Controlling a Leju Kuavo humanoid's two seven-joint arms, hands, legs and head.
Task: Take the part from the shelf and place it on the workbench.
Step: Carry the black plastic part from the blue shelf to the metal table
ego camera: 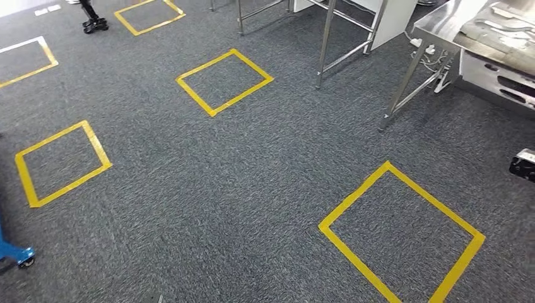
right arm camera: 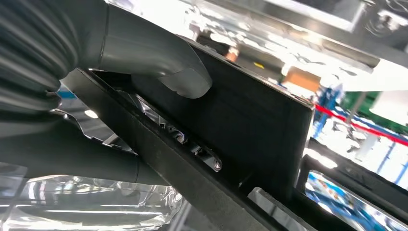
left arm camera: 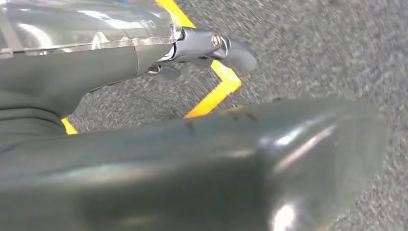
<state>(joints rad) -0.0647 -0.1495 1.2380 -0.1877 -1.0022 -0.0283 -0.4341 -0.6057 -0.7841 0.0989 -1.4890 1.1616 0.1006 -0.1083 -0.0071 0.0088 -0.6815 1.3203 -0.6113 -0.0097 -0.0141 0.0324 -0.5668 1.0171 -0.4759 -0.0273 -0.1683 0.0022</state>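
Note:
In the right wrist view my right hand (right arm camera: 96, 72) grips the part (right arm camera: 250, 125), a flat black panel with a raised edge, and the thick grey thumb (right arm camera: 178, 72) presses on its face. A black piece (ego camera: 523, 165) juts in at the right edge of the head view; I cannot tell whether it is the same part. The steel workbench (ego camera: 441, 25) stands at the far right of the head view, on thin metal legs. My left hand (left arm camera: 211, 48) hangs above the carpet with its fingers apart and nothing in it.
Grey carpet carries several yellow tape squares, one close at the lower right (ego camera: 404, 233). A second steel frame (ego camera: 328, 38) stands at the top centre. Grey metal pieces (ego camera: 505, 31) lie on the workbench. A blue wheeled base (ego camera: 16, 252) sits at the left edge.

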